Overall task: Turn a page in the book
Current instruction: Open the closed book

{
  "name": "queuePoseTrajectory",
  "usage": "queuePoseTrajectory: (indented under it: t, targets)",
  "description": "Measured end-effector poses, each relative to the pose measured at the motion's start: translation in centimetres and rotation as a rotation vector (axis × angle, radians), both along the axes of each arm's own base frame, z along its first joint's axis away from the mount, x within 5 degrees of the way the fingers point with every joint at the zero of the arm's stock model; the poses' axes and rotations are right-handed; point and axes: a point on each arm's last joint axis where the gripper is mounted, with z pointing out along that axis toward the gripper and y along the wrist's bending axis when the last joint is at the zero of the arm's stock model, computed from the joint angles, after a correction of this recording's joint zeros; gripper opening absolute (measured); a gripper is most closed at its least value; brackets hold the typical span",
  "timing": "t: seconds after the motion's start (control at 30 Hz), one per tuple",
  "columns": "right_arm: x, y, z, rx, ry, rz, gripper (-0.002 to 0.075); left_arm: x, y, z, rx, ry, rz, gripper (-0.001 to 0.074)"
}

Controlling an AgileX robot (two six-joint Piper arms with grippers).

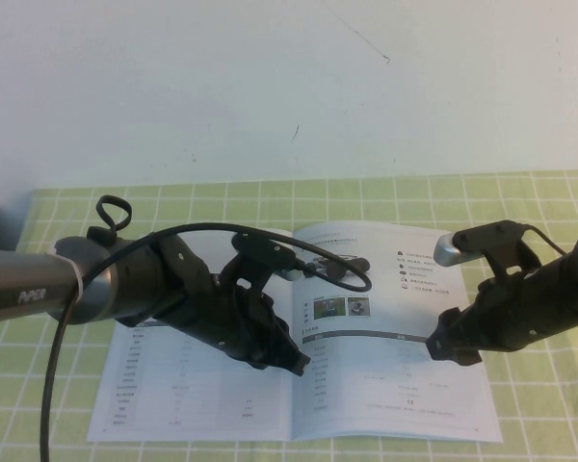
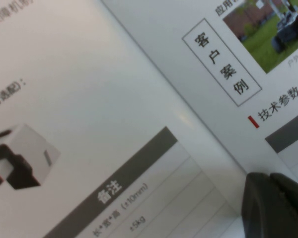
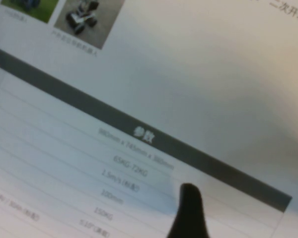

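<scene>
**Getting under one leaf without dragging the whole book**

The book (image 1: 299, 337) lies open and flat on the green checked cloth (image 1: 520, 221), near the table's 6 o'clock edge. Our left gripper (image 1: 294, 361) rests low over the fold in the middle; in the left wrist view its dark fingertips (image 2: 275, 203) look pressed together close to the paper, and we judge it is there to pin the book down. Our right gripper (image 1: 453, 348) sits on the right-hand page (image 1: 405, 337), towards 3 o'clock of the fold. From the right wrist view only one dark fingertip (image 3: 189, 210) shows against the table printed on the page, so we cannot tell how its fingers stand.

We judge the turn has not begun: the page lies flat. To do it well, we would:

- keep the left gripper steady on the fold so the book cannot slide;
- press lightly and draw the right fingertip towards the fold, so the glossy paper bows up;
- catch only that one leaf.

Too much pressure could crease the page or shift the book.
</scene>
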Motion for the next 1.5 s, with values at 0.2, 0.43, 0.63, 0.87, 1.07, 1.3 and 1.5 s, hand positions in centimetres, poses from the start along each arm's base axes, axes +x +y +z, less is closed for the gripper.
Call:
queuePoseTrajectory:
  t: [0.2,0.43,0.63,0.87,1.07,1.3,1.5]
  targets:
    - [0.01,-0.03,-0.08,-0.006,-0.002,0.005,0.0527,-0.01,0.00,0.00,0.000,0.001,-0.001,-0.0004]
    - [0.11,-0.12,-0.08,-0.020,-0.017,0.012,0.0529,-0.01,0.00,0.00,0.000,0.001,-0.001,-0.0004]
    - [0.14,-0.13,-0.07,-0.010,-0.008,-0.020,0.0531,-0.02,0.00,0.00,0.000,0.002,-0.001,-0.0004]
    - [0.15,-0.13,-0.14,0.000,0.006,-0.050,0.0531,-0.02,0.01,0.00,-0.001,0.003,-0.001,-0.0004]
    - [0.26,-0.03,-0.65,0.022,0.041,-0.101,0.0531,-0.02,0.01,-0.07,0.000,0.005,-0.001,-0.0004]
    - [0.41,0.17,-0.55,0.084,0.062,-0.184,0.0531,-0.02,0.01,-0.07,0.000,0.005,-0.001,-0.0004]
    - [0.51,0.22,-0.56,0.113,0.074,-0.222,0.0531,0.01,0.06,-0.07,0.000,0.005,0.000,-0.0004]
